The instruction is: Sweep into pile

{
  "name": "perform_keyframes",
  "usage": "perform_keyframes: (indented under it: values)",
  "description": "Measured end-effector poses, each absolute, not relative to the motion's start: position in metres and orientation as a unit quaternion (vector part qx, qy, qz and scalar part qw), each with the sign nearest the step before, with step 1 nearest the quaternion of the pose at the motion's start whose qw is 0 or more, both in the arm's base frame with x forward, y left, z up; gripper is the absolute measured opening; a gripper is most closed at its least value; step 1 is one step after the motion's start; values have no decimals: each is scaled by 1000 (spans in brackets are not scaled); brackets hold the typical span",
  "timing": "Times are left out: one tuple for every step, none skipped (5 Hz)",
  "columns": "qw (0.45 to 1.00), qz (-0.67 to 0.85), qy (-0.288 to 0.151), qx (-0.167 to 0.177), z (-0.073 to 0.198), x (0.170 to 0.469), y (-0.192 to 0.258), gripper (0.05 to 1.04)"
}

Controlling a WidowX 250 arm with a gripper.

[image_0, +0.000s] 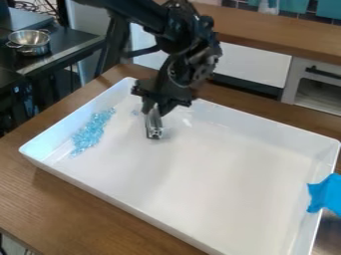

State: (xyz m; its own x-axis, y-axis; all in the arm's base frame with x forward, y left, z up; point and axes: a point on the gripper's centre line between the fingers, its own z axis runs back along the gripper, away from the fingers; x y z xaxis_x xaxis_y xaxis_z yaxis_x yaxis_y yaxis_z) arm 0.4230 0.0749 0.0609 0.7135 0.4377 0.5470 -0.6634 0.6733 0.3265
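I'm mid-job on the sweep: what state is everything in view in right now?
Gripper: over the tray, shut on the silver piece.
Silver piece: held, pointing down.
Blue bits: loose, elongated patch, not a compact pile.
White tray: upright on the table.
Blue tape: stuck over tray's rim.
Metal pot: upright, lidless.

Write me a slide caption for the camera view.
Black robot hand over a white tray, a silvery piece at its tip, translucent blue bits strewn toward the view's left.

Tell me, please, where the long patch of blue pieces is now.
In the camera view, the blue patch lies inside the white tray, along its left side, left of the pincer.
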Motion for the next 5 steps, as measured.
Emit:
perform_keyframes:
  values:
    - [885,318,-212,266,56,423,82,349]
    - [880,312,-228,275,55,424,86,349]
    - [877,301,-237,290,47,416,90,349]
    - [879,284,-244,294,46,402,92,349]
    - [883,276,-247,288,49,383,100,349]
